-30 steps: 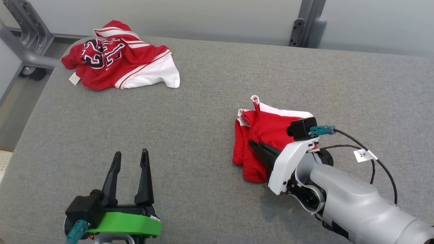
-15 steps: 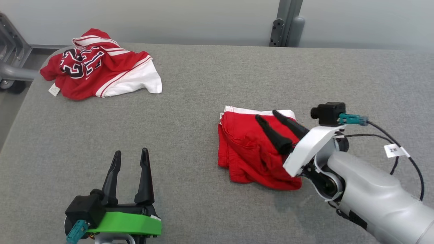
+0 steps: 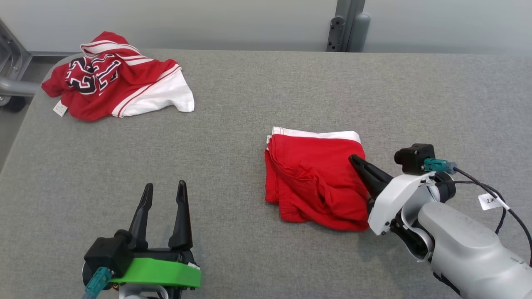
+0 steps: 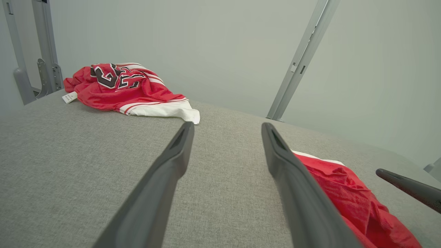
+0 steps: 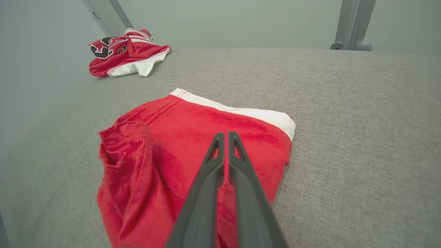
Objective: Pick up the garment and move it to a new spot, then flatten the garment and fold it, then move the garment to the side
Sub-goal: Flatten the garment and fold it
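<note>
The garment [image 3: 311, 178], red with a white band along its far edge, lies folded on the grey table [image 3: 249, 104]; it also shows in the right wrist view [image 5: 162, 144] and the left wrist view [image 4: 348, 193]. My right gripper [image 3: 353, 158] is shut with nothing between its fingers, its tips over the garment's right part [image 5: 226, 133]. One of its fingers [image 4: 406, 187] reaches into the left wrist view. My left gripper [image 3: 164, 185] stands open and empty near the table's front left, well apart from the garment [image 4: 225, 125].
A crumpled red and white jersey [image 3: 112, 83] with dark numbers lies at the table's far left corner [image 5: 124, 51]. A grey post [image 3: 347, 25] stands behind the far edge, and a metal frame [image 3: 12, 87] is beyond the left edge.
The right gripper let go of the garment, opened, then shut again and drew back to the right. The garment now lies flatter. The head camera has shifted.
</note>
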Tool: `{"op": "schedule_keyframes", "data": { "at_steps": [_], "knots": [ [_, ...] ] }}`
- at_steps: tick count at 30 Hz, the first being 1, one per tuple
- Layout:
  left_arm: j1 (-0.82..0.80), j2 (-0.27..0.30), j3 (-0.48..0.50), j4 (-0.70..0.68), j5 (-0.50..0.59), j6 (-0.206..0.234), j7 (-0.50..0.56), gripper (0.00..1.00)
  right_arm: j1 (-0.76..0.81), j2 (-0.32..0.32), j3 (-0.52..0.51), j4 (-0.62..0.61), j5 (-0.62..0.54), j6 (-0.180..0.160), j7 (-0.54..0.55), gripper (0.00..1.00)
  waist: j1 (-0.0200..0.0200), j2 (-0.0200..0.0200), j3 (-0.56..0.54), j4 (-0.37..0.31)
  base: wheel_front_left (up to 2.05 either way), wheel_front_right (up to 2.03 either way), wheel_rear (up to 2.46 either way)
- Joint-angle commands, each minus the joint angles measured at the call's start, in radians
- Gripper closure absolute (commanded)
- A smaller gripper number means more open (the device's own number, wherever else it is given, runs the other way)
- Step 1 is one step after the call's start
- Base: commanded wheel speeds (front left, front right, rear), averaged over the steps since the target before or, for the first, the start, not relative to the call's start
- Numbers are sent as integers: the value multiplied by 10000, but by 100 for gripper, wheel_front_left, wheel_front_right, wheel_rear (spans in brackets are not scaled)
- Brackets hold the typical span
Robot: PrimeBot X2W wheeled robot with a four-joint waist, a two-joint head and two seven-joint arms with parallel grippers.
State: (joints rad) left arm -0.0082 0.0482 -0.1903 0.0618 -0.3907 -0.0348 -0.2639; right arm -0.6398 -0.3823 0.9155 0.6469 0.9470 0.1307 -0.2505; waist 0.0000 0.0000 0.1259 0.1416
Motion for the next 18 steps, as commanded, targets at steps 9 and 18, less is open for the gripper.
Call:
{"op": "schedule_keyframes", "data": {
  "at_steps": [9, 18],
  "knots": [
    [-153, 41, 29, 50, -12, 9, -6, 0, -273, 468, 1148, 388, 104, 0, 346, 100, 0, 0, 60, 438, 0, 0, 0],
    [-48, 41, 30, 25, 13, 29, -6, 0, -211, 730, 2716, -1, 585, 0, 266, 100, 0, 0, -43, 578, 0, 0, 0]
  ]
}}
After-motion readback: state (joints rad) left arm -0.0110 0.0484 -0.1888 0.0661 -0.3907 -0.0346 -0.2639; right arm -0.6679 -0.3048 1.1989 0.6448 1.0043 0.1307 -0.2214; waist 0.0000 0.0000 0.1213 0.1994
